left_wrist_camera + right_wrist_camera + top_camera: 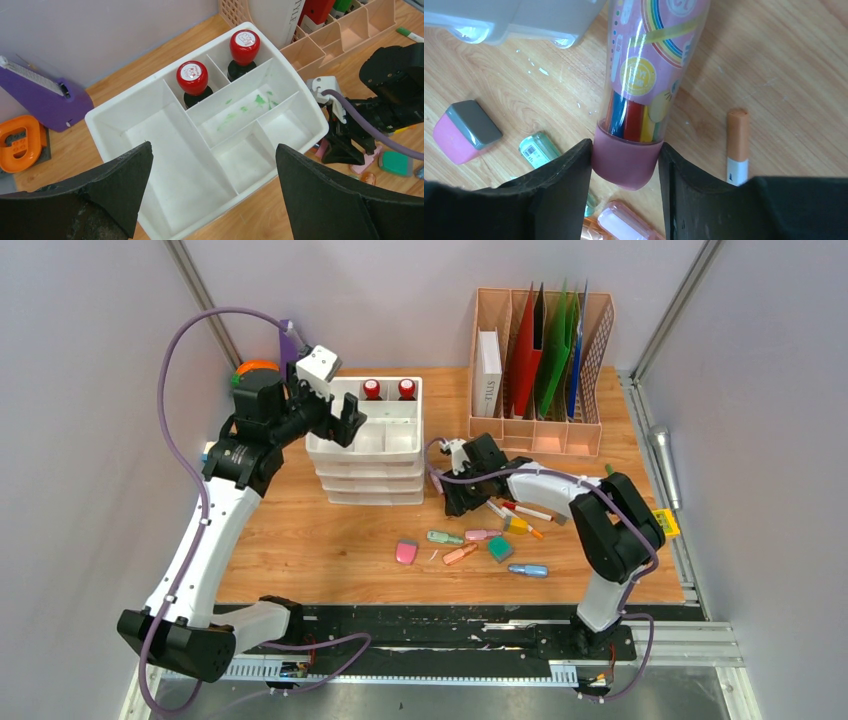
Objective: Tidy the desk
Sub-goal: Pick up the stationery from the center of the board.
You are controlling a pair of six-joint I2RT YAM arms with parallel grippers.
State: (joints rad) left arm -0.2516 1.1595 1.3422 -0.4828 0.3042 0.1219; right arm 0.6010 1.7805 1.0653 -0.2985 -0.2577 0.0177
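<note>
**Visitor:** Where is the worktop, and what is on it?

**Onlooker:** The worktop [300, 540] is light-brown wood planks. It fills the space between grey walls, with a black rail along the near edge where both arms are bolted. A white drawer unit [370, 485] stands toward the back left. A pink file rack [600, 360] with folders in it stands at the back right. Small pens and erasers lie scattered on the wood in front.

**Visitor:** What is the left tool doing?

**Onlooker:** The left tool [214, 155] hangs above the drawer unit's open top tray. Its fingers are spread wide and hold nothing. Two red stamps [192, 77] stand upright in the tray's rear compartments. Green smudges [250, 105] mark a middle compartment.

**Visitor:** And the right tool?

**Onlooker:** The right tool [625, 147] is low over the wood, just beside the drawer unit. Its fingers press against both sides of the pink cap of a pen tube [649, 60], which is clear plastic with coloured pens inside. A pink and grey eraser [466, 130] lies to one side of the tube and an orange marker [738, 140] to the other.
</note>
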